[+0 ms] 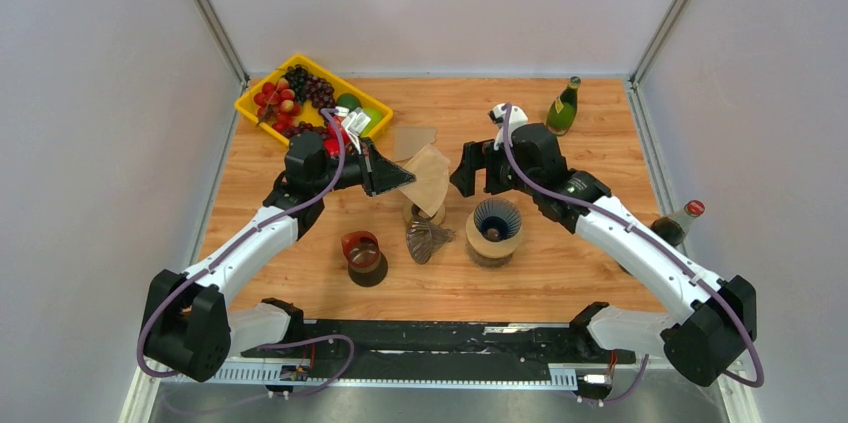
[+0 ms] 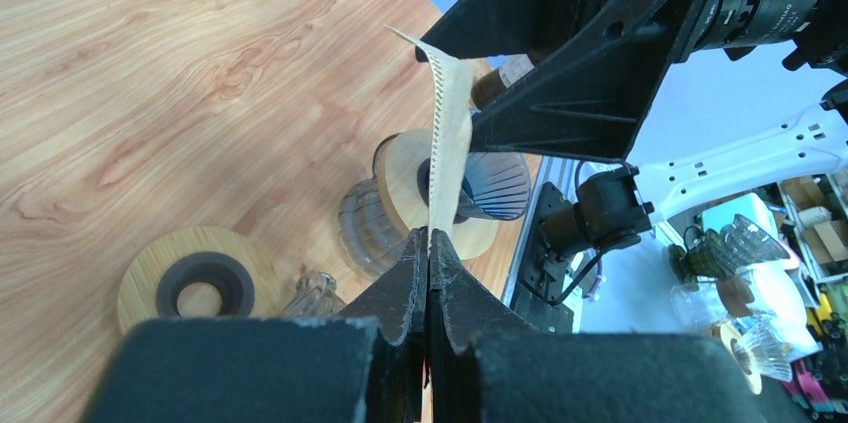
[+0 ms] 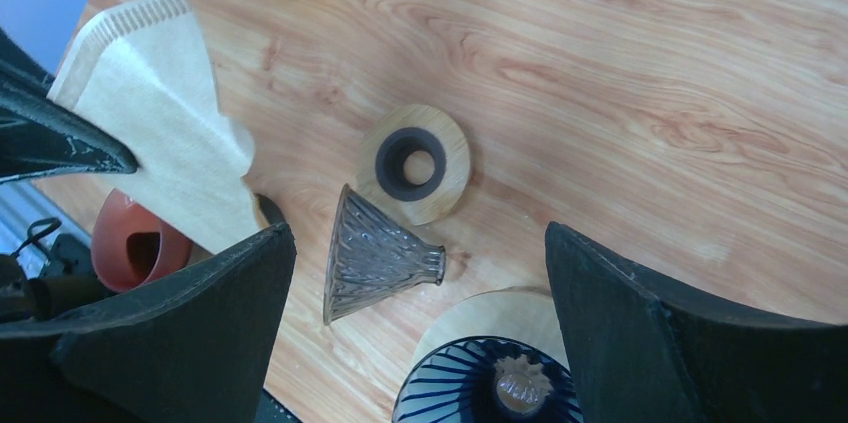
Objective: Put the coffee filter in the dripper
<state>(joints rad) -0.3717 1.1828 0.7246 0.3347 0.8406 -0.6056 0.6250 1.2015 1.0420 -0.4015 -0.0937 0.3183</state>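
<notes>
Left wrist view, left pincer (image 2: 429,241) pinching coffee filter (image 2: 451,133) edge, right pincer (image 3: 419,230) spread near blue dripper (image 3: 452,385).

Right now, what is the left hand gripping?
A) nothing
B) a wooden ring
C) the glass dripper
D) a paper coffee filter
D: the left hand is shut on one edge of the coffee filter; the right hand is open and holds nothing.
</notes>
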